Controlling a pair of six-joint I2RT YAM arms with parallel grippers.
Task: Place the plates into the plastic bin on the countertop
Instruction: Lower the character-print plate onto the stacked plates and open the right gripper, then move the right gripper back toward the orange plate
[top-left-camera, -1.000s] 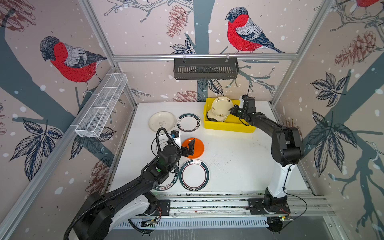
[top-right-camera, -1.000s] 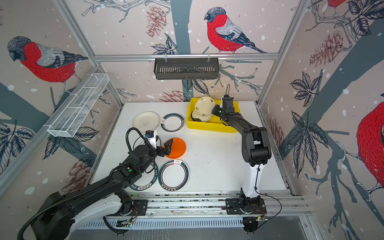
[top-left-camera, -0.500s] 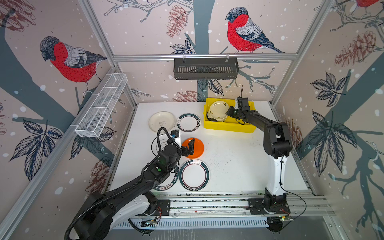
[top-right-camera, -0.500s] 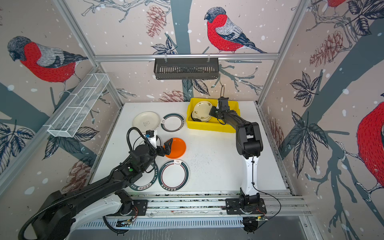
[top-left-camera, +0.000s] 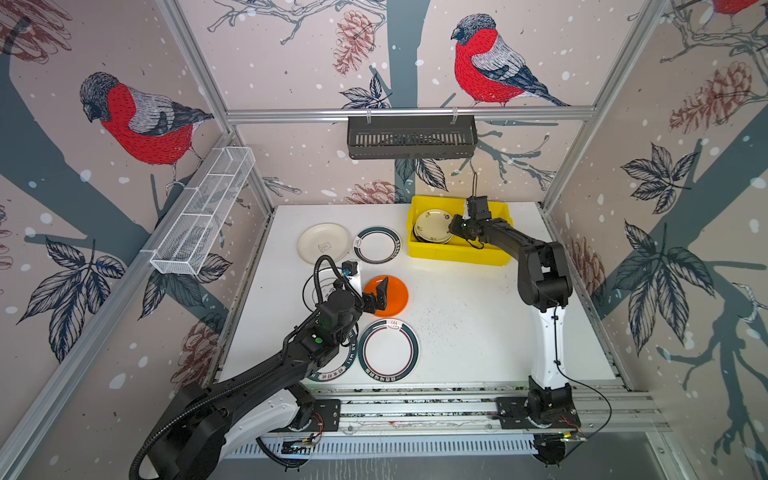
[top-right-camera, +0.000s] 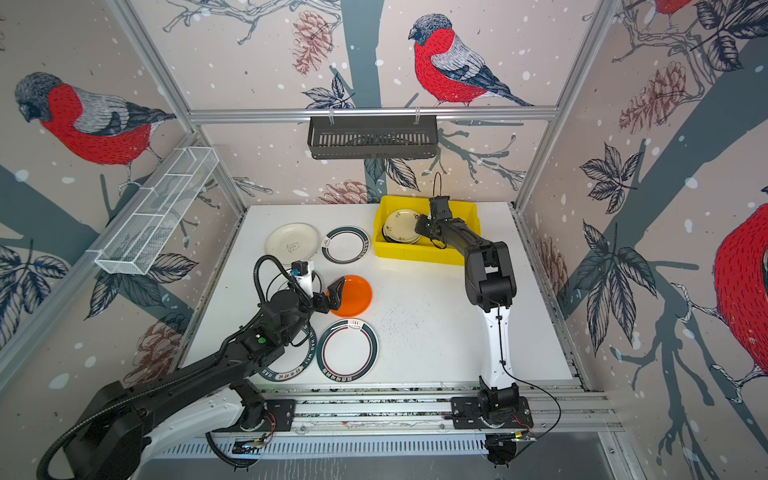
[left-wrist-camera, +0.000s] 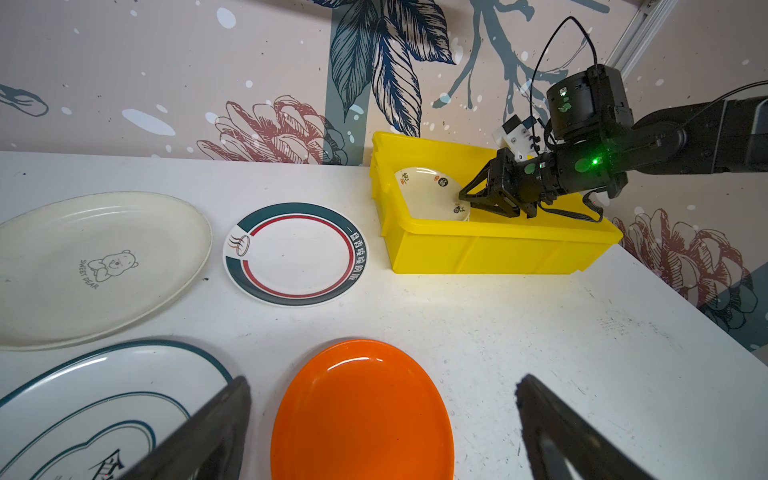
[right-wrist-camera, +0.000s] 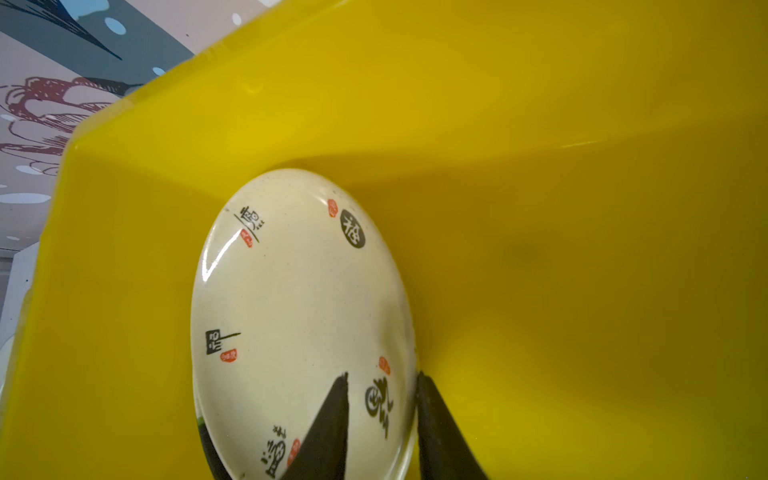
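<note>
right gripper sits inside the plastic bin, fingers narrowly parted astride the rim of the cream plate; gripping or loose, cannot tell. plate lies tilted at one end of the bin. risk: a pull-back with the rim between the fingers could hook the plate and drag it up the wall. left gripper spread wide over the orange plate, which lies flat on the countertop; its low rim may skid away from a closing pinch.
</note>
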